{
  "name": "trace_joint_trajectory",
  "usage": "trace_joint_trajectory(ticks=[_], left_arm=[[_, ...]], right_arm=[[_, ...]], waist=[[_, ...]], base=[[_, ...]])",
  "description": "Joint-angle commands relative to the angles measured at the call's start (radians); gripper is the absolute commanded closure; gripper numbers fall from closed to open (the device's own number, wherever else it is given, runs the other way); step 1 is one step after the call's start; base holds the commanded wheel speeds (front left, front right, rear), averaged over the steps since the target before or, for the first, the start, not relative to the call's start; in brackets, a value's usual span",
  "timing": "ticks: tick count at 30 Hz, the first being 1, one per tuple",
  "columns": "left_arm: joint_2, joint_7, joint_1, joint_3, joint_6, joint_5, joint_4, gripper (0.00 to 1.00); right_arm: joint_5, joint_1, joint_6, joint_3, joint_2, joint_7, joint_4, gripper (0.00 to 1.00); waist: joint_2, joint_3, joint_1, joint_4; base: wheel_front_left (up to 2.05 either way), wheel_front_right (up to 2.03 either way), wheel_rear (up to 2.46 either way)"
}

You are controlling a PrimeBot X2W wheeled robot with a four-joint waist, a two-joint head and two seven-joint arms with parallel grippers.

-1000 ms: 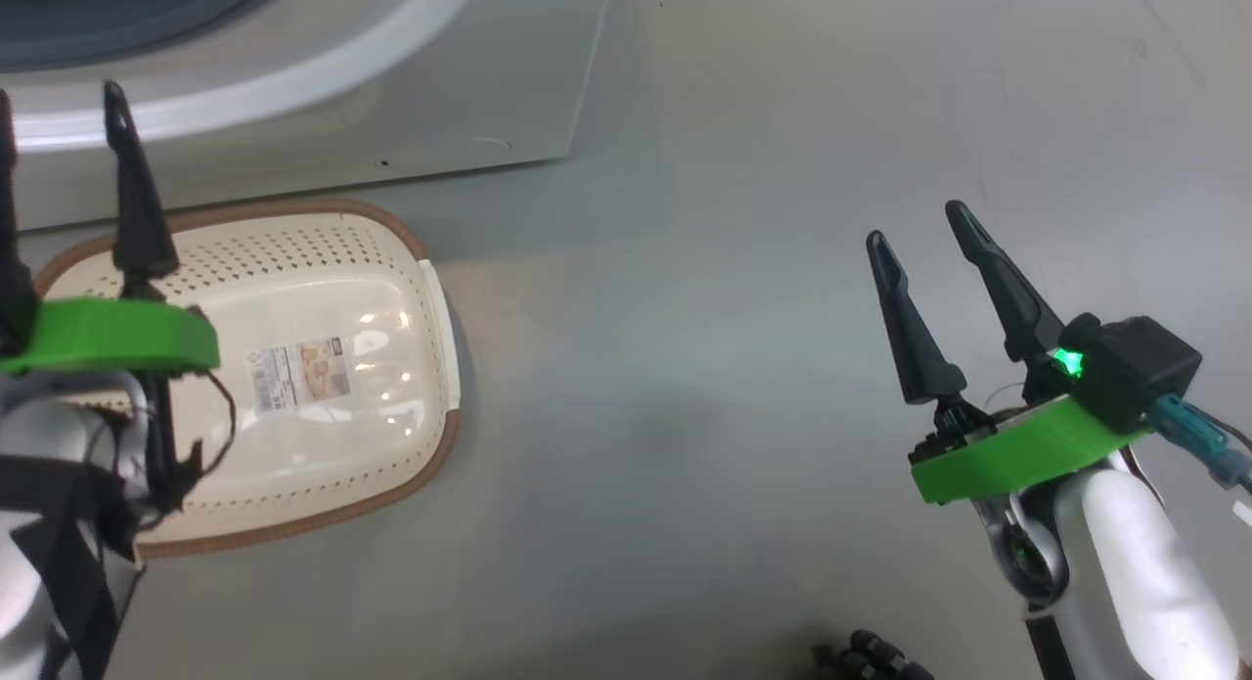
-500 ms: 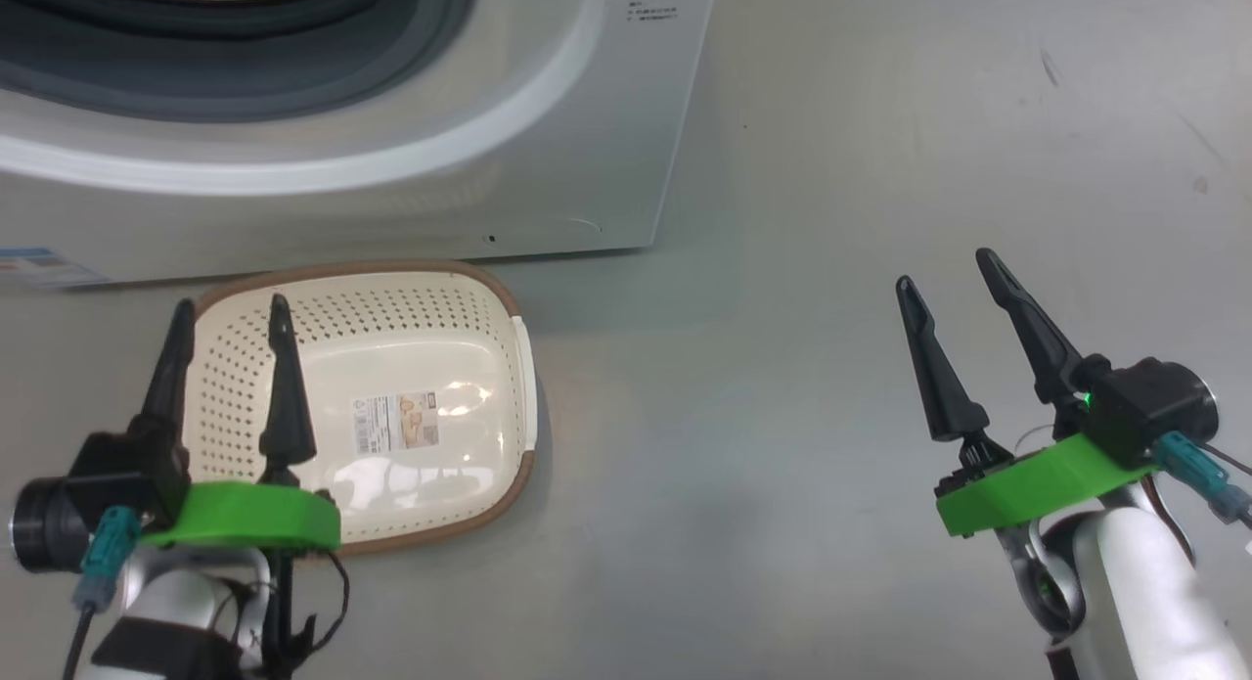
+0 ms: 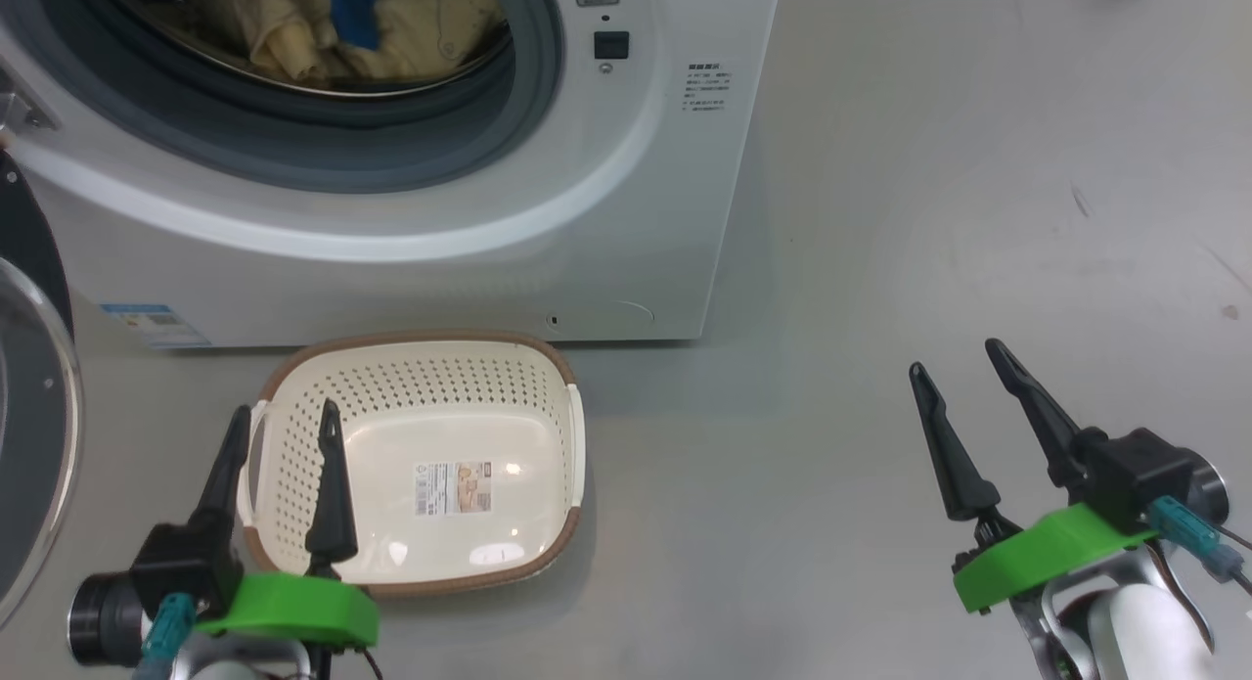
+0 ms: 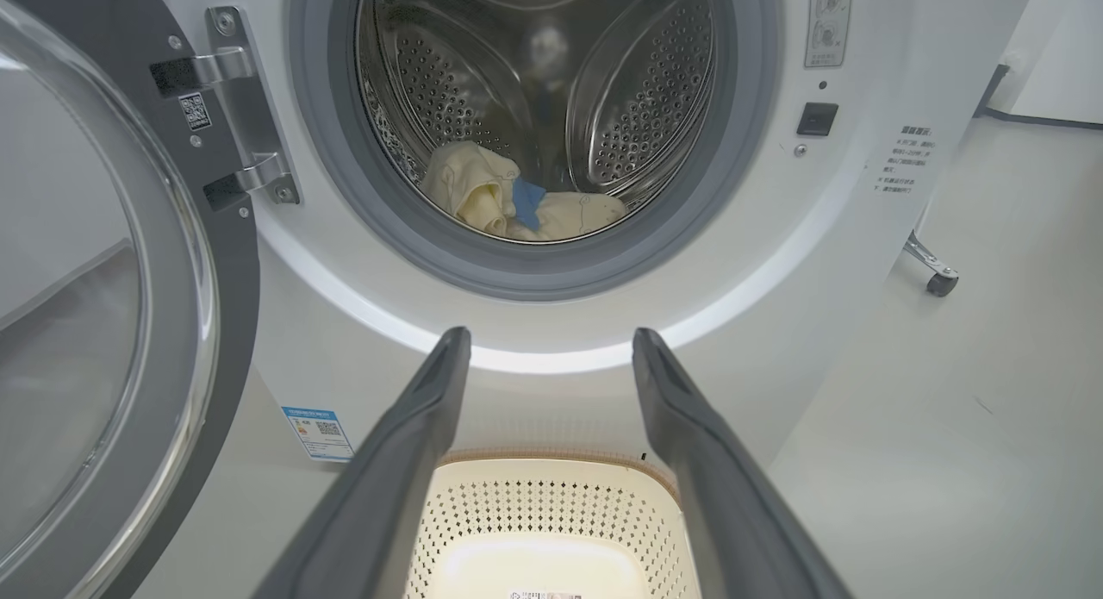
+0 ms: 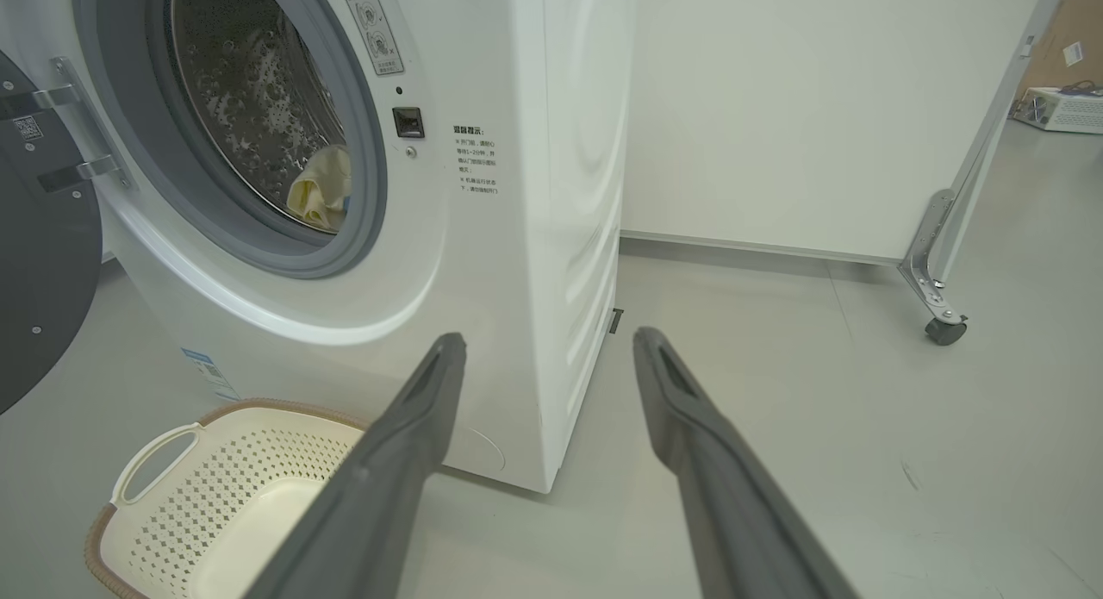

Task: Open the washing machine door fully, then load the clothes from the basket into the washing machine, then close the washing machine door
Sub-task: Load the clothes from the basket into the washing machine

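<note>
My two grippers are both spread apart and hold nothing. My left gripper (image 3: pixel 285 409) hangs over the near left edge of the basket (image 3: pixel 411 340). My right gripper (image 3: pixel 954 357) is over the grey floor (image 3: pixel 880 220), well apart from it. The basket stands on the floor between my left gripper and the washing machine (image 3: pixel 626 220), with its long side running along the machine front. The door (image 4: pixel 129 280) is swung out to my left on its hinge (image 4: pixel 250 125), inner side toward me. The clothes (image 4: pixel 508 202) lie low in the drum, behind the grey gasket (image 4: pixel 551 276). A wheeled frame leg (image 5: pixel 939 306) stands right of the machine.
</note>
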Motion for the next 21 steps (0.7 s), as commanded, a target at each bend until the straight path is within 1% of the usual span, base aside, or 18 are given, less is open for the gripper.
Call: trace_joint_trajectory(ticks=[1,12,21], left_arm=[[0.014,-0.007,-0.006,0.037,0.106,0.014,-0.022,0.0],[-0.014,-0.007,0.072,0.016,0.092,0.038,-0.008,0.0],[-0.028,-0.007,0.094,0.01,0.081,0.05,0.009,0.0]], right_arm=[[-0.007,-0.002,-0.003,0.013,-0.009,0.002,-0.038,0.0],[0.002,0.086,-0.003,-0.004,-0.009,0.045,-0.071,0.0],[0.005,0.135,-0.003,-0.009,-0.009,0.075,-0.106,0.0]], waist=[[-0.0001,-0.024,0.0001,0.012],[-0.0001,-0.134,0.0001,0.033],[-0.0001,-0.183,0.0001,0.038]], base=[[0.0,0.0,0.0],[0.0,0.0,0.0],[0.0,0.0,0.0]])
